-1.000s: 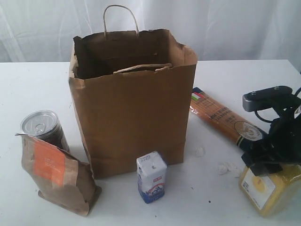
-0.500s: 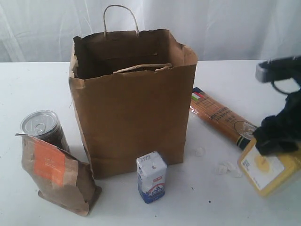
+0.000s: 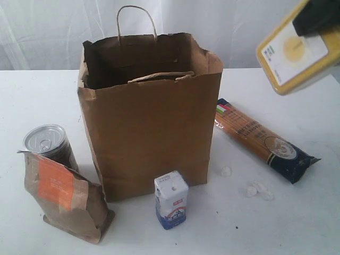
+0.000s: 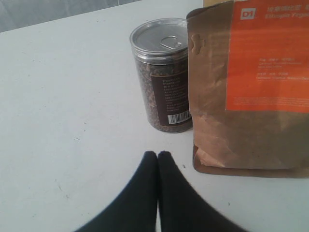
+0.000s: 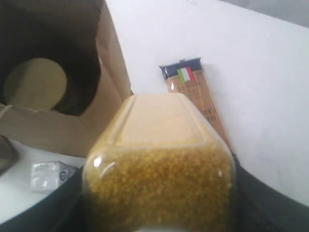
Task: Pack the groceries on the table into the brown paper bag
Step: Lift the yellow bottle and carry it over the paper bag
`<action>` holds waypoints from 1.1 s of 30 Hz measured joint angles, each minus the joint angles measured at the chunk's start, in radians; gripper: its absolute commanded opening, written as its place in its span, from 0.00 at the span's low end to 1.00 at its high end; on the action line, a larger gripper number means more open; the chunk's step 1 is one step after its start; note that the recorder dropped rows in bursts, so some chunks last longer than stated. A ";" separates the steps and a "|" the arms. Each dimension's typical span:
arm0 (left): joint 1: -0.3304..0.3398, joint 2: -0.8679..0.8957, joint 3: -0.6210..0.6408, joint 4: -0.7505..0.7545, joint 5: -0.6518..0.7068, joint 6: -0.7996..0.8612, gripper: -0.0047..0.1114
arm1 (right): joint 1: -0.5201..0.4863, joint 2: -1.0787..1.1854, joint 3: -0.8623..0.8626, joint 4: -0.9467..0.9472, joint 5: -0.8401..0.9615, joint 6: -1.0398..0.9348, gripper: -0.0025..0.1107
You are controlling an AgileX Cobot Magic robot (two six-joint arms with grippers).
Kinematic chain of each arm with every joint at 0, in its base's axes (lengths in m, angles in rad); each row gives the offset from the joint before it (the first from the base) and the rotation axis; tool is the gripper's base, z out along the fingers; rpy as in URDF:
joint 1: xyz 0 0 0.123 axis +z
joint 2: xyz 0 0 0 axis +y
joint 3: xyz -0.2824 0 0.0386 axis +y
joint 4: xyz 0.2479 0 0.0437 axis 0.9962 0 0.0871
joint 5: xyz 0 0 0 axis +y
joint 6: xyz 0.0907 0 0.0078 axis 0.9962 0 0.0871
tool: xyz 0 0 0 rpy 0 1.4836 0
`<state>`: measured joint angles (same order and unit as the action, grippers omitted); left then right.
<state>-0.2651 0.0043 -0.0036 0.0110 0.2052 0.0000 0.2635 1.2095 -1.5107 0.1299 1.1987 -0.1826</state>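
The brown paper bag (image 3: 149,122) stands open in the middle of the table (image 3: 42,95). My right gripper (image 3: 317,17) is shut on the yellow jar (image 3: 296,53), tilted high in the air to the right of the bag's top. In the right wrist view the jar (image 5: 159,164) fills the space between the fingers, and a round tan lid (image 5: 35,83) shows inside the bag. The spaghetti packet (image 3: 260,138) lies right of the bag. The white-blue carton (image 3: 171,199) stands in front. The can (image 4: 161,72) and kraft pouch (image 4: 251,87) stand just beyond my shut, empty left gripper (image 4: 158,154).
A few small white bits (image 3: 257,188) lie on the table near the spaghetti packet. A white curtain (image 3: 239,26) hangs behind the table. The bag's twisted handle (image 3: 137,21) sticks up at its back edge.
My right gripper has lifted the yellow jar off the table at the front right, up to well above the spaghetti packet. Everything else stays where it was.
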 measured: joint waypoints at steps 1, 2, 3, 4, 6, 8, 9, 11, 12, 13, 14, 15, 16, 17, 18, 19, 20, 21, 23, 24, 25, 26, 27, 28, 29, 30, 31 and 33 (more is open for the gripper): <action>0.000 0.000 0.000 0.000 0.000 0.000 0.04 | 0.019 0.018 -0.031 0.002 0.005 0.000 0.02; 0.000 0.000 0.000 0.000 0.000 0.000 0.04 | 0.035 0.034 -0.055 0.002 0.008 0.000 0.02; 0.000 0.000 0.000 0.000 0.000 0.000 0.04 | 0.055 0.055 -0.084 0.002 0.011 0.000 0.02; 0.000 0.000 0.000 0.000 0.000 0.000 0.04 | 0.075 0.077 -0.120 0.002 0.013 0.000 0.02; 0.000 0.000 0.000 0.000 0.000 0.000 0.04 | 0.112 0.122 -0.173 0.001 0.018 0.000 0.02; 0.000 0.000 0.000 0.000 0.000 0.000 0.04 | 0.150 0.162 -0.228 0.001 0.025 0.000 0.02; 0.000 0.000 0.000 0.000 0.000 0.000 0.04 | 0.168 0.184 -0.259 0.001 0.025 0.000 0.02; 0.000 0.000 0.000 0.000 0.000 0.000 0.04 | 0.196 0.222 -0.316 0.001 0.026 0.000 0.02; 0.000 0.000 0.000 0.000 0.000 0.000 0.04 | 0.211 0.243 -0.349 0.001 0.026 0.000 0.02; 0.000 0.000 0.000 0.000 0.000 0.000 0.04 | 0.227 0.264 -0.382 -0.002 0.026 0.000 0.02; 0.000 0.000 0.000 0.000 0.000 0.000 0.04 | 0.239 0.286 -0.414 -0.007 0.026 0.000 0.02; 0.000 0.000 0.000 0.000 0.000 0.000 0.04 | 0.253 0.307 -0.444 -0.009 0.027 0.000 0.02; 0.000 0.000 0.000 0.000 0.000 0.000 0.04 | 0.267 0.328 -0.473 -0.014 0.027 0.000 0.02; 0.000 0.000 0.000 0.000 0.000 0.000 0.04 | 0.279 0.344 -0.494 -0.017 0.027 0.002 0.02; 0.000 0.000 0.000 0.000 0.000 0.000 0.04 | 0.291 0.364 -0.516 -0.022 0.027 0.002 0.02; 0.000 0.000 0.000 0.000 0.000 0.000 0.04 | 0.302 0.383 -0.534 -0.027 0.029 0.002 0.02; 0.000 0.000 0.000 0.000 0.000 0.000 0.04 | 0.312 0.401 -0.548 -0.030 0.029 0.003 0.02; 0.000 0.000 0.000 0.000 0.000 0.000 0.04 | 0.320 0.416 -0.558 -0.032 0.029 0.002 0.02; 0.000 0.000 0.000 0.000 0.000 0.000 0.04 | 0.336 0.453 -0.573 -0.034 0.033 0.002 0.02; 0.000 0.000 0.000 0.000 0.000 0.000 0.04 | 0.341 0.467 -0.575 -0.034 0.033 0.002 0.02; 0.000 0.000 0.000 0.000 0.000 0.000 0.04 | 0.347 0.485 -0.575 -0.034 0.034 0.002 0.02; 0.000 0.000 0.000 0.000 0.000 0.000 0.04 | 0.358 0.521 -0.575 -0.036 0.040 0.000 0.02; 0.000 0.000 0.000 0.000 0.000 0.000 0.04 | 0.365 0.555 -0.575 -0.040 0.042 -0.006 0.02; 0.000 0.000 0.000 0.000 0.000 0.000 0.04 | 0.365 0.568 -0.575 -0.040 0.042 -0.008 0.02; 0.000 0.000 0.000 0.000 0.000 0.000 0.04 | 0.365 0.595 -0.575 -0.040 0.042 -0.010 0.02; 0.000 0.000 0.000 0.000 0.000 0.000 0.04 | 0.365 0.609 -0.575 -0.043 0.042 -0.010 0.02; 0.000 0.000 0.000 0.000 0.000 0.000 0.04 | 0.365 0.633 -0.575 -0.050 0.042 -0.010 0.02; 0.000 0.000 0.000 0.000 0.000 0.000 0.04 | 0.365 0.670 -0.575 -0.054 0.046 -0.010 0.02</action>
<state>-0.2651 0.0043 -0.0036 0.0110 0.2052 0.0000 0.6290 1.8797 -2.0856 0.0758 1.2452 -0.1930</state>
